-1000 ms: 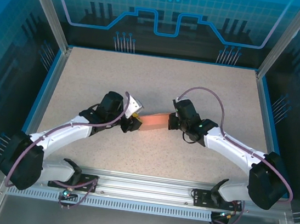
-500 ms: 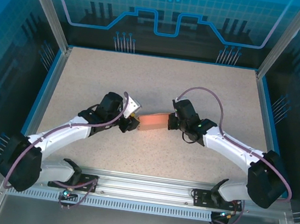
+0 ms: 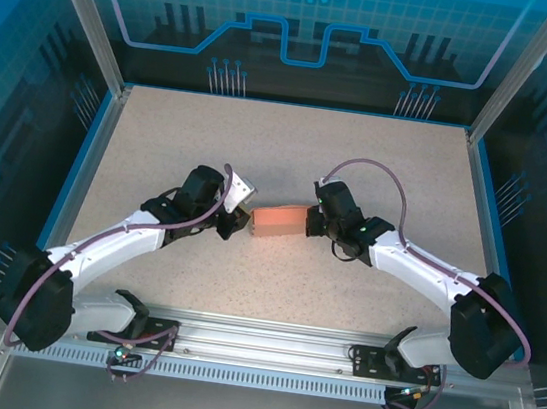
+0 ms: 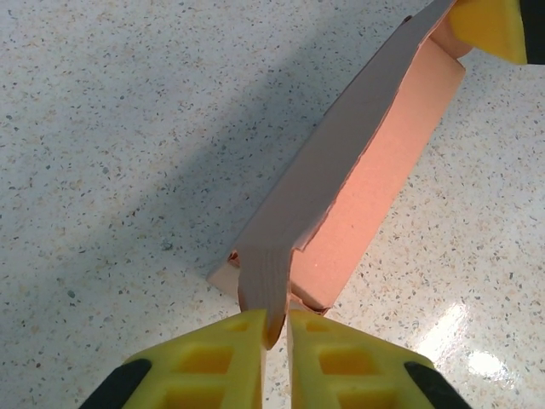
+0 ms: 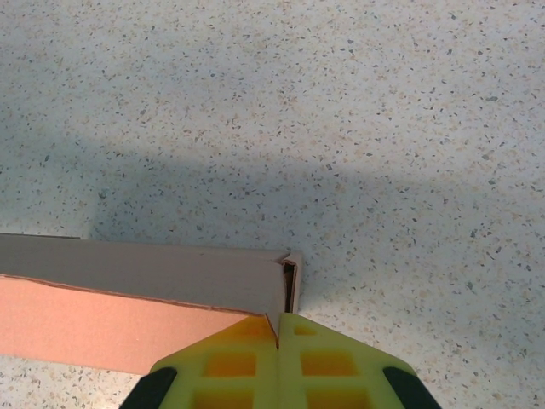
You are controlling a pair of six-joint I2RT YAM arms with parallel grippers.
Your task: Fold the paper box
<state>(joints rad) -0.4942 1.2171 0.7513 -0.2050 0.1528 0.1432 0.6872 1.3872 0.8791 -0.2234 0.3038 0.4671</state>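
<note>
One end of the salmon-orange thin card paper box [image 3: 277, 222] is pinched tight by the right gripper [image 5: 278, 328]; the left gripper is still closing at the other end. It is held in the air over the middle of the speckled table [image 3: 359, 165]. It already looks like a box, but the long top flap seems not tucked in yet.

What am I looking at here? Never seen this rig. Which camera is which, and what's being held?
These are two small robot arms, the left arm and the right arm, bolted side by side at the near edge of a speckled table. The wide picture comes from a fixed camera above and behind them. The two close-ups come from a camera on each wrist, looking past that arm's own yellow fingers. Between the arms is one salmon-orange paper box, a long, flat shape. The left gripper is still closing around a flap at one end. The right gripper is shut on the card edge at the other end. So only the right arm grips the box for now.
</note>
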